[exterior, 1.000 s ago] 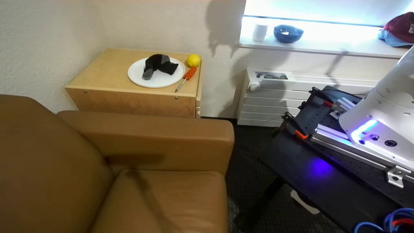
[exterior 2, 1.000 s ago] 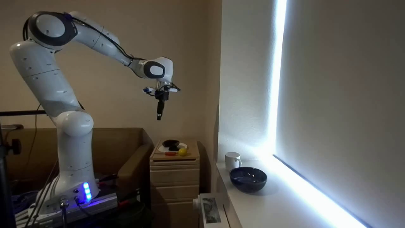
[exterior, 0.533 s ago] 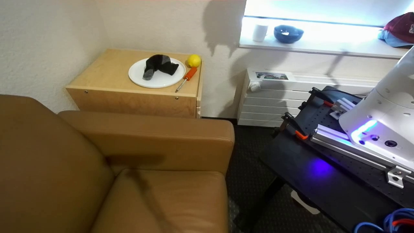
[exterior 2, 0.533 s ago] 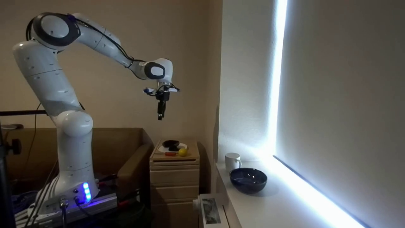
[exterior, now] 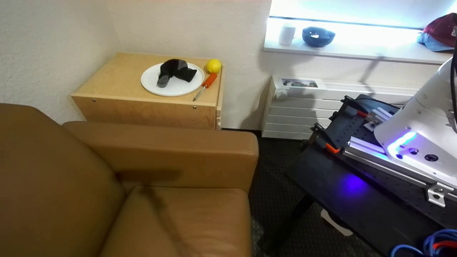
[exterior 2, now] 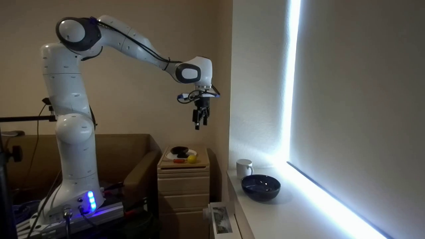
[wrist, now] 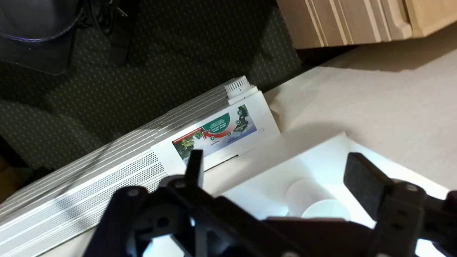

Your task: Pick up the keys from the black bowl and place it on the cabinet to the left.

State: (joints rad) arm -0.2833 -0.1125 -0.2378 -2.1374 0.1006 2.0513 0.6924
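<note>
White sill (exterior 2: 285, 219) holds black bowl (exterior 2: 260, 194) and white mug (exterior 2: 243, 169). Your gripper (exterior 2: 201, 125) hangs high up, jaws spread wide apart, just air between them.

The flat, light-tan wooden cabinet worktop (exterior: 114, 76) carries a round white plate (exterior: 182, 90), an orange-handled screwdriver (exterior: 206, 84) lying just beside it, and a yellow lemon (exterior: 214, 66) near the screwdriver's handle. The white windowsill worktop (exterior: 367, 49) holds a white mug (exterior 2: 243, 169), the upright black bowl (exterior 2: 260, 195) beside it, and, well apart, a dark-red and blue cap (exterior: 442, 33).
</note>
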